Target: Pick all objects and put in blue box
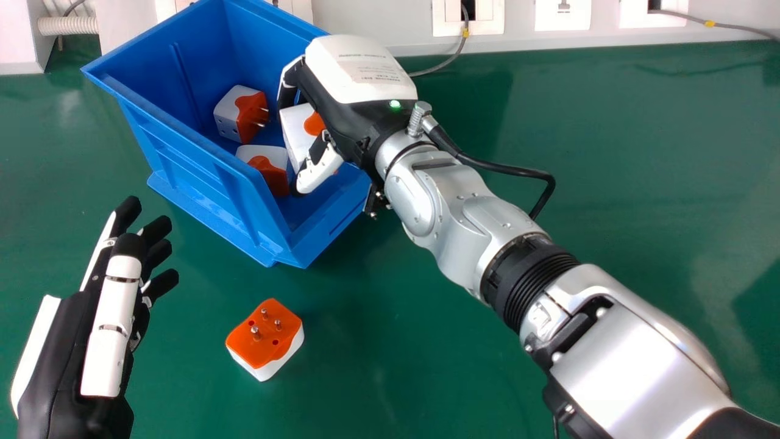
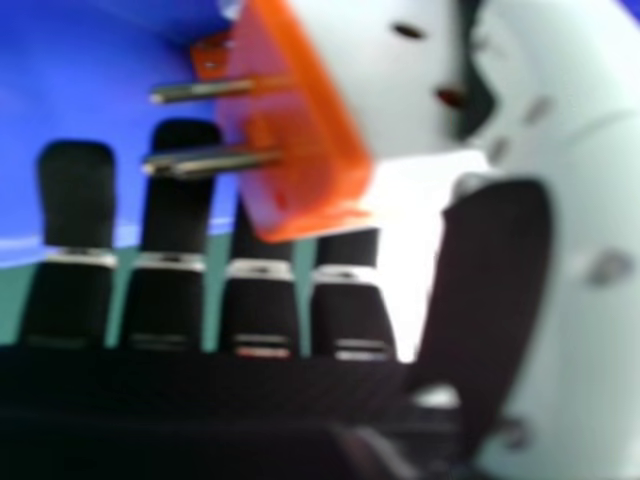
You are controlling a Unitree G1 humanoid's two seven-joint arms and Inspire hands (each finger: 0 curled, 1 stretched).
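A: Where's the right robot hand (image 1: 350,100)?

B: Over the box (image 1: 195,189), reaching in from the robot's right. It's closed round a white and orange plug, the held plug (image 1: 298,129), with the thumb on one side and the fingers (image 2: 75,190) on the other

A: Is that one resting on anything?

B: I can't tell. In the head view it's within the box's opening, and in the right hand view its orange face and two metal pins (image 2: 215,162) stand out in front of the fingers

A: Anything else in the box?

B: Two more. The upper plug (image 1: 228,116) lies on its side, holes showing on its white face and pins towards the right arm. The lower plug (image 1: 263,157) is nearer the robot, just beside the held plug. I can't make out whether those two touch

A: And outside?

B: One, the loose plug (image 1: 262,342), on the green worktop (image 1: 426,347), between the box and the robot. Its orange side is up, with three pins pointing upwards

A: What about the left robot hand (image 1: 67,353)?

B: At the lower left of the head view, wide, fingers straight, holding nothing and well apart from the loose plug

A: And at the back?

B: White sockets (image 1: 562,17) along the wall, and a grey cable (image 1: 454,58) coming down behind the box
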